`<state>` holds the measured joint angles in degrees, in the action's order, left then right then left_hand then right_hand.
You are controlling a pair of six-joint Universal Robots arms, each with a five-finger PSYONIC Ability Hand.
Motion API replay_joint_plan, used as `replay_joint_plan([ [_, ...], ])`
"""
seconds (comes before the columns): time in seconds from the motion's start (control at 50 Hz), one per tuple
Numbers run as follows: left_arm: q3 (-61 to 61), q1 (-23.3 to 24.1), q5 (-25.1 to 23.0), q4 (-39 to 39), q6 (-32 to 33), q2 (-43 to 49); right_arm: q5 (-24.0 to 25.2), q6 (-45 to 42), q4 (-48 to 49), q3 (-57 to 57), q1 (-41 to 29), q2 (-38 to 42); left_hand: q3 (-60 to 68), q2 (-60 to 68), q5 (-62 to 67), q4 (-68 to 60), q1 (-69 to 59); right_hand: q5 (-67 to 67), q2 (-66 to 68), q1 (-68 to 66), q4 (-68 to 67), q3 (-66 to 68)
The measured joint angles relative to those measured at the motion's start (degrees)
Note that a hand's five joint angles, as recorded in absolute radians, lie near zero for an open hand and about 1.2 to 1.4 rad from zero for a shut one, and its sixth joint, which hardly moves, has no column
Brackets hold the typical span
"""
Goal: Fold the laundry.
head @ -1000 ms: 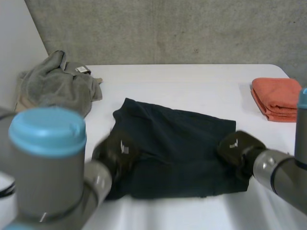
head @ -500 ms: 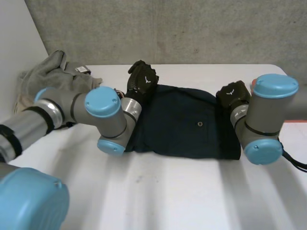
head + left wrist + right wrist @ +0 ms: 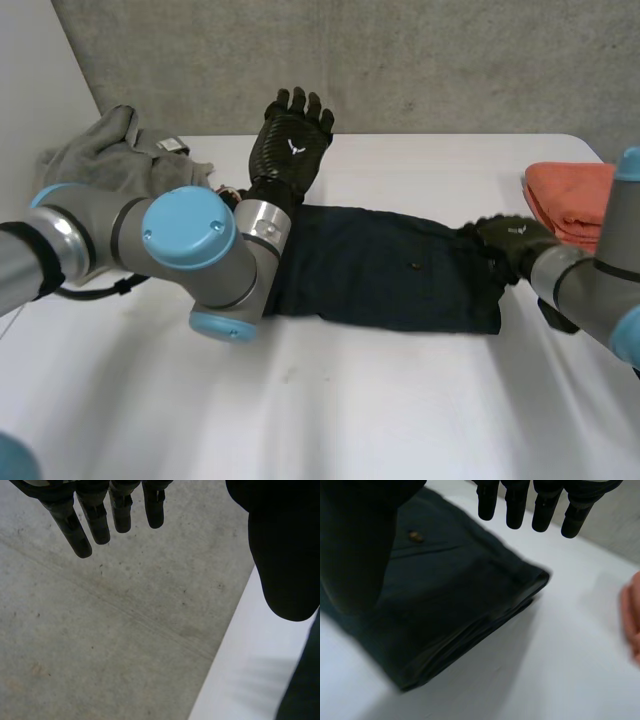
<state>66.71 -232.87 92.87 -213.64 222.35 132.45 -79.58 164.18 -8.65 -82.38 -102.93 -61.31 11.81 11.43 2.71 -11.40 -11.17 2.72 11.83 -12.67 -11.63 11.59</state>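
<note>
A dark navy garment [image 3: 385, 270] lies folded into a long band across the middle of the white table [image 3: 400, 400], a small button showing on top. My left hand [image 3: 290, 148] is raised above the garment's far left end, open, fingers [image 3: 95, 522] straight and holding nothing. At the garment's right end my right hand [image 3: 515, 240] is low over the cloth and open too. In the right wrist view its straight fingers [image 3: 515, 505] hang over the folded edge of the garment [image 3: 465, 585], apart from it.
A crumpled grey towel pile [image 3: 115, 165] sits at the back left corner. A folded orange towel [image 3: 575, 200] lies at the right edge, close to my right hand and seen as an orange edge [image 3: 632, 615]. A concrete wall [image 3: 400, 60] stands behind the table.
Both hands carried the garment's near half over to the far side, then opened and let go. The left hand rose above the cloth; the right drew back to the right end.
</note>
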Motion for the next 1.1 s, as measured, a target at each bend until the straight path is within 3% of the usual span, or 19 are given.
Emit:
replay_joint_plan([
  [0.08,3.0,0.3,0.8,0.3,-1.7,-1.8,2.3,0.9,0.8,-2.0,1.2,0.8,0.0,0.0,0.0,0.0,0.0,1.5,1.8,-1.6,-2.0,2.0],
  [0.2,6.4,0.7,1.3,0.4,-2.7,-3.5,2.6,0.3,4.2,-2.7,1.7,3.4,0.0,0.0,0.0,0.0,0.0,36.3,39.2,-36.0,-38.4,38.5],
  [0.22,6.7,0.8,1.3,0.4,-2.8,-3.8,1.8,-0.1,5.4,-2.6,1.8,4.3,0.0,0.0,0.0,0.0,0.0,48.3,52.7,-45.1,-52.6,52.2],
  [0.36,8.7,0.6,1.3,0.4,-2.7,-6.8,-2.4,-3.6,9.5,-5.3,3.4,1.1,0.0,0.0,0.0,0.0,0.0,50.3,54.5,-47.1,-56.8,54.2],
  [0.46,11.2,0.2,1.3,0.5,-3.2,-11.0,-5.2,-18.6,13.0,-10.2,8.6,-7.3,0.0,0.0,0.0,0.0,0.0,51.4,54.5,-47.8,-56.8,54.2],
  [0.56,14.1,-0.3,1.2,0.5,-4.7,-14.9,-5.8,-32.3,13.8,-10.6,9.9,-10.1,0.0,0.0,0.0,0.0,0.0,51.5,54.5,-47.9,-56.8,54.2],
  [0.62,16.1,-0.8,1.1,0.6,-6.2,-17.2,-5.5,-37.0,14.1,-9.1,7.2,-10.4,0.0,0.0,0.0,0.0,0.0,51.5,54.5,-47.9,-56.8,54.2],
  [0.72,19.4,-1.8,1.1,0.7,-9.1,-20.5,-3.2,-39.9,15.2,-4.0,-4.5,-7.8,0.0,0.0,0.0,0.0,0.0,53.0,55.1,-48.7,-56.9,55.4],
  [0.86,22.4,-2.3,1.0,1.0,-10.9,-22.5,3.9,-43.6,15.7,-1.1,-18.6,0.2,0.0,0.0,0.0,0.0,0.0,54.6,55.6,-49.8,-56.9,56.2],
  [0.9,22.9,-2.3,1.1,1.1,-11.1,-22.6,5.2,-46.0,15.1,-0.8,-21.1,2.6,0.0,0.0,0.0,0.0,0.0,51.6,52.3,-48.7,-53.1,52.7],
  [0.94,23.2,-2.2,1.1,1.1,-11.1,-22.6,6.2,-48.2,14.4,-0.7,-23.0,4.4,0.0,0.0,0.0,0.0,0.0,35.1,34.2,-33.1,-35.2,35.0],
  [0.96,23.2,-2.2,1.1,1.1,-11.1,-22.6,6.2,-48.2,14.4,-0.7,-23.0,4.4,0.0,0.0,0.0,0.0,0.0,35.1,34.2,-33.1,-35.2,35.0],
  [0.98,23.3,-2.2,1.1,1.1,-11.1,-22.6,6.8,-49.3,13.8,-0.7,-23.9,5.0,0.0,0.0,0.0,0.0,0.0,17.6,17.1,-16.1,-19.6,18.5],
  [1.02,22.9,-2.1,1.2,1.0,-11.1,-22.6,7.4,-48.8,13.3,-0.8,-24.3,4.3,0.0,0.0,0.0,0.0,0.0,3.5,3.6,-2.8,-5.0,5.0],
  [1.1,21.0,-1.8,1.2,0.8,-11.6,-22.4,8.4,-41.4,13.2,-1.5,-23.3,-0.3,0.0,0.0,0.0,0.0,0.0,0.0,0.0,0.1,0.0,0.0],
])
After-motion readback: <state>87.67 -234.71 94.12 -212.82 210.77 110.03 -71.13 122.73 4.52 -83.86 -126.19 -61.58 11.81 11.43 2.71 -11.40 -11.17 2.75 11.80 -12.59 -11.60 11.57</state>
